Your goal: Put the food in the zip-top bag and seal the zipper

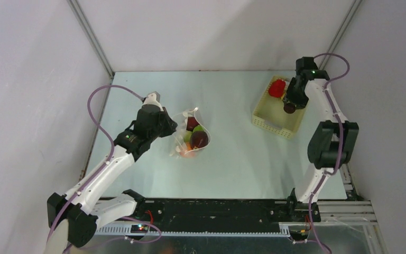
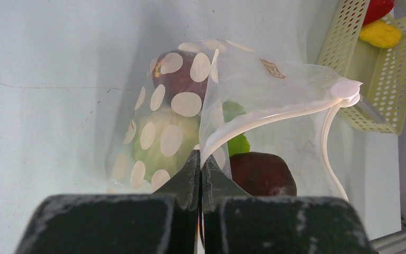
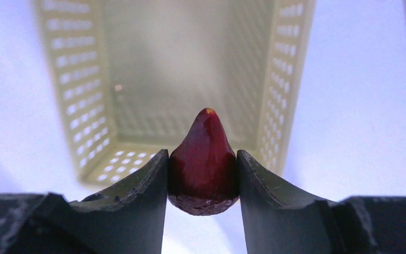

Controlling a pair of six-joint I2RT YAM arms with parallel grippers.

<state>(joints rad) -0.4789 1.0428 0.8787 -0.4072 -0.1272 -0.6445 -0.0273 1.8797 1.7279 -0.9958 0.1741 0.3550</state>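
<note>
The zip-top bag [image 1: 190,135] lies left of centre, mouth open, with several foods inside: a dark maroon piece [image 2: 261,172], a green round one [image 2: 161,140] and another maroon one [image 2: 182,71]. My left gripper [image 1: 172,126] is shut on the bag's mouth edge at the whitish zipper [image 2: 275,117]; its jaws [image 2: 201,161] meet with the strip pinched between them. My right gripper [image 1: 289,107] is shut on a dark maroon pointed fruit [image 3: 203,159] and holds it above the pale yellow basket [image 3: 84,106].
The basket [image 1: 275,121] stands at the back right and holds a red piece [image 1: 278,88]; the left wrist view also shows a yellow piece [image 2: 380,33] in it. Walls close the table's left, back and right.
</note>
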